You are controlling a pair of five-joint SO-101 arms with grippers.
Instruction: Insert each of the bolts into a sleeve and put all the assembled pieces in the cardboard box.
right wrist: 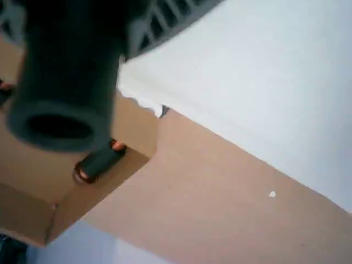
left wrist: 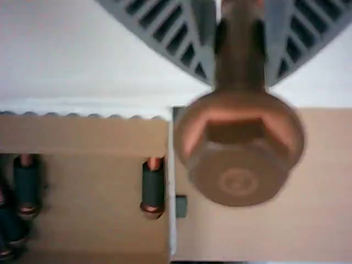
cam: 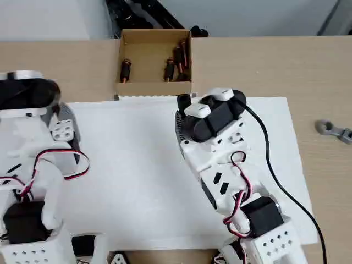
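The cardboard box (cam: 154, 88) stands at the table's far side and holds several assembled pieces (cam: 170, 69). My left gripper (left wrist: 239, 33) is shut on a copper bolt (left wrist: 239, 148), whose flanged head points at the camera. In the high view the left gripper (cam: 66, 129) hangs over the white mat's left part. My right gripper (cam: 184, 104) hovers just before the box's front right corner, shut on a dark sleeve (right wrist: 66, 82) with its hollow end showing. An assembled piece (right wrist: 99, 159) lies in the box corner (right wrist: 33, 214) behind the sleeve. Three more pieces (left wrist: 152, 187) lie inside the box wall (left wrist: 82, 135).
A white mat (cam: 137, 165) covers the table's middle between the arms. A small metal tool (cam: 333, 129) lies on bare wood at the right edge. A black cable (cam: 269, 148) runs along the right arm.
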